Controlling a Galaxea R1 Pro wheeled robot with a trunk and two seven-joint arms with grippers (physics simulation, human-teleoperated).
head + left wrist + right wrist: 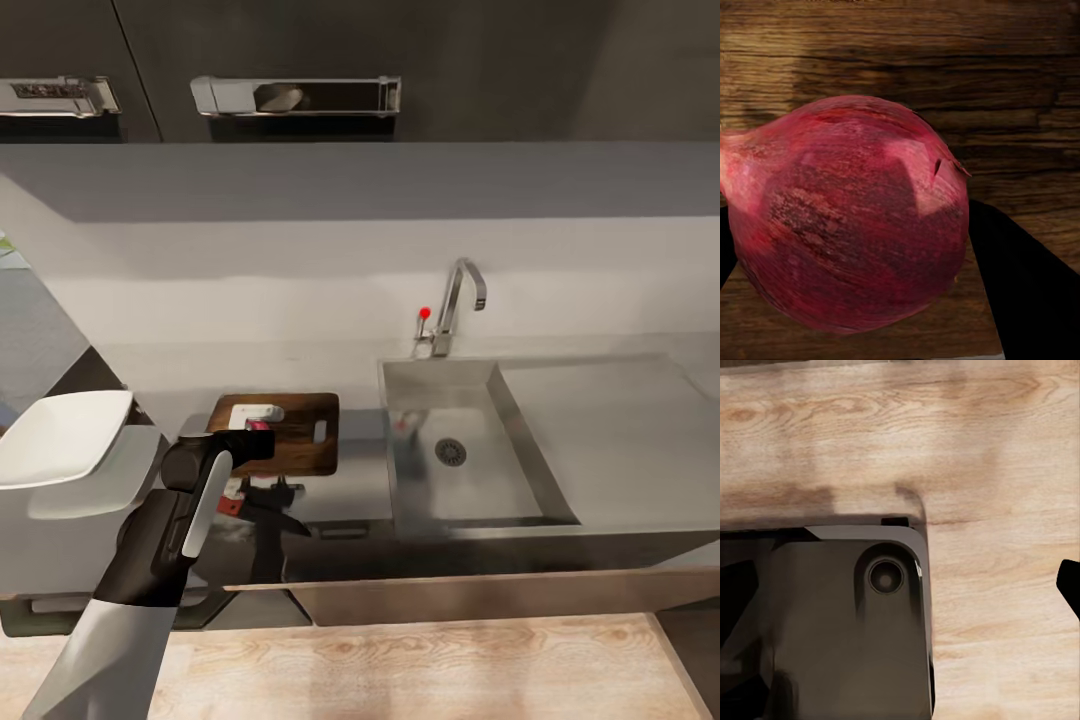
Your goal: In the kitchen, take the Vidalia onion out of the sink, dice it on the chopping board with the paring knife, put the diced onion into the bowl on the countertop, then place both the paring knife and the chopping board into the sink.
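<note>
My left gripper (257, 432) is shut on the pink-red Vidalia onion (851, 217), with a dark finger (1031, 289) against its side. The onion (259, 425) is close over the dark-brown chopping board (295, 432); I cannot tell whether they touch. An orange-red handle and dark blade that look like the paring knife (236, 502) lie at the board's near edge, partly behind my arm. The white square bowl (60, 436) stands at the far left. The sink (480, 485) lies right of the board. My right gripper (904, 585) hangs open over the floor.
The chrome tap (456, 300) with its red dot (425, 313) stands behind the basin, and the drainboard (620, 430) stretches to the right. A small white piece (258, 411) of the left gripper shows over the board. The robot's dark base (832, 630) is over pale wood floor (997, 450).
</note>
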